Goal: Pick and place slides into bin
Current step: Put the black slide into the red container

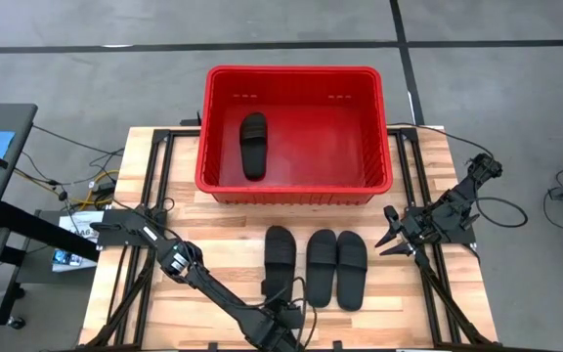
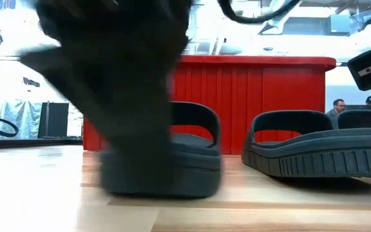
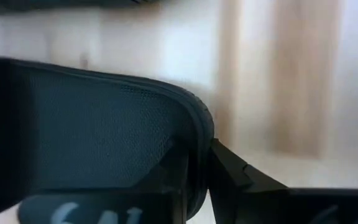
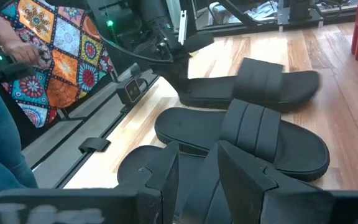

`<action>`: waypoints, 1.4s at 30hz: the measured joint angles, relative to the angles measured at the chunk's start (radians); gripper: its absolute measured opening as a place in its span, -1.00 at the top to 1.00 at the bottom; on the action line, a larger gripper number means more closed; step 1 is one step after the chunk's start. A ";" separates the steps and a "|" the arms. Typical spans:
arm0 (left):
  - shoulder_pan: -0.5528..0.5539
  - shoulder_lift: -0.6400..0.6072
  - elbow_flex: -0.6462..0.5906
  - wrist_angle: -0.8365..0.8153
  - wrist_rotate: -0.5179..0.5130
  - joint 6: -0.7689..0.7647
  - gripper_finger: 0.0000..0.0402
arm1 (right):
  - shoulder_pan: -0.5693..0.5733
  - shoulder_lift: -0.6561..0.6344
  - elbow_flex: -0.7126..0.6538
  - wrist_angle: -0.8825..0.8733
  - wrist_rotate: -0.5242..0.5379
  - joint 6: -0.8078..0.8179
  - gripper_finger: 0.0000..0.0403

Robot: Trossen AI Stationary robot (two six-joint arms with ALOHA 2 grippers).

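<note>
High view, near edge first: I see the left hand (image 1: pixel 283 315) clenched on the heel end of the leftmost slide (image 1: pixel 279 256). Two more slides (image 1: pixel 336 268) lie side by side just beside it on the wooden bench (image 1: pixel 223 256). My right hand (image 1: pixel 391 235) waits released at the bench's right edge. Farthest off, the red bin (image 1: pixel 294 193) holds one slide (image 1: pixel 253 144).

Bright even overhead light, blurred close pincer (image 2: pixel 118 96), washed-out tabletop (image 3: pixel 278 74).
</note>
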 joint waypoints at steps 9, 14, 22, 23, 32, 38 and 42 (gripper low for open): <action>-0.044 -0.034 0.021 -0.061 0.061 -0.047 0.92 | 0.000 0.000 0.000 0.000 0.000 0.000 0.49; -0.075 -0.054 0.022 -0.108 0.061 -0.101 0.92 | 0.000 0.000 0.000 0.000 0.000 0.000 0.49; -0.108 -0.122 0.025 -0.131 0.046 -0.178 0.92 | 0.000 0.000 0.000 0.000 0.000 0.000 0.49; -0.113 -0.133 0.025 -0.131 0.043 -0.188 0.92 | 0.000 0.000 0.000 0.000 0.000 0.000 0.49; -0.160 -0.243 0.026 -0.113 -0.010 -0.276 0.93 | 0.000 0.000 0.000 0.000 0.000 0.000 0.49; -0.184 -0.324 0.026 -0.083 -0.076 -0.324 0.94 | 0.000 0.000 0.000 0.000 0.000 0.000 0.49; -0.195 -0.384 0.027 -0.018 -0.130 -0.328 0.94 | 0.000 0.000 0.000 0.000 0.000 0.000 0.49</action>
